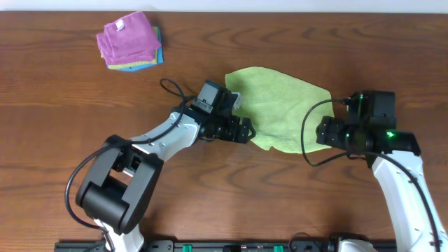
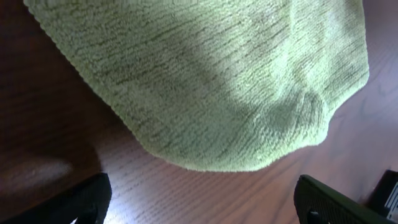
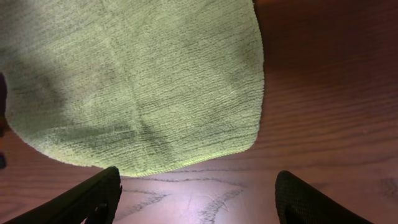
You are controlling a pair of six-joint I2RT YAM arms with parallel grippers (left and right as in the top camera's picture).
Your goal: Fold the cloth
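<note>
Currently the light-green terry cloth (image 1: 283, 105) lies loosely spread on the dark wooden table (image 1: 70, 126), centre-right, apparently unfolded. The left gripper (image 1: 245, 131) sits at its near-left edge, the right gripper (image 1: 323, 133) at its right edge; both jaws apart, nothing between them.

Risks: fingers (image 2: 329, 199) closing short of the hem would catch only wood. Uneven lifts would skew the fold. A low finger could push the cloth into a bunch.

Hard to read: only the fingertips show at the bottom of both wrist views. From overhead, the left wrist housing (image 1: 210, 96) covers part of the cloth's left edge. Layer count under the small ridge (image 2: 308, 102) is unclear.
</note>
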